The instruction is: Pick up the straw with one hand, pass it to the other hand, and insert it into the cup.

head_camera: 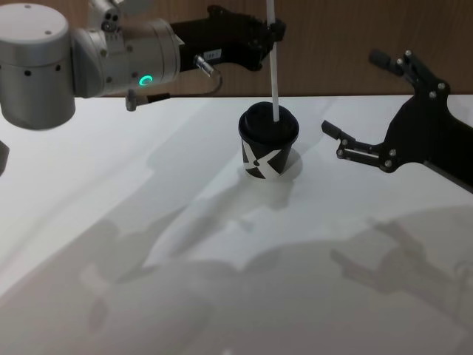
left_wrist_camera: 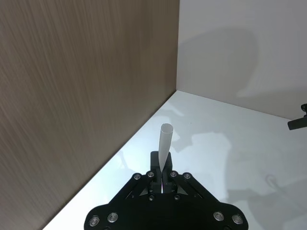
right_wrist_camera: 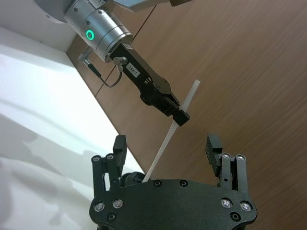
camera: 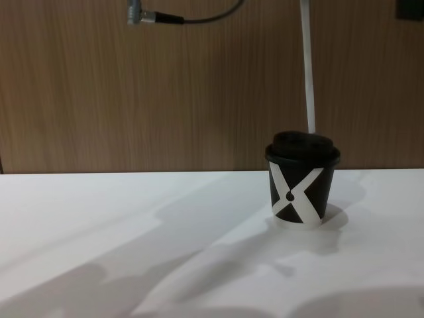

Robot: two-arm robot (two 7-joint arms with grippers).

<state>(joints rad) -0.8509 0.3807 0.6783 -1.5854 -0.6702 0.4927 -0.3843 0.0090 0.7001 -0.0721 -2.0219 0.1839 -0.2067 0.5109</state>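
The black cup (head_camera: 268,146) with its white X mark and domed lid stands upright near the middle of the white table (head_camera: 148,244). The white straw (head_camera: 274,74) stands almost vertical over it, its lower end meeting the top of the lid. My left gripper (head_camera: 275,31) reaches in from the left and is shut on the straw's upper part. The left wrist view shows the straw (left_wrist_camera: 165,141) pinched between the fingertips of that gripper (left_wrist_camera: 163,167). My right gripper (head_camera: 362,96) hovers open to the right of the cup, holding nothing. In the chest view the straw (camera: 307,66) rises from the cup (camera: 303,182).
A wooden wall (camera: 99,99) runs close behind the cup along the table's far edge. A dark cable with a metal plug (camera: 149,16) hangs from the left arm. In the right wrist view the open right gripper (right_wrist_camera: 166,148) faces the left gripper (right_wrist_camera: 180,116) and the straw (right_wrist_camera: 190,93).
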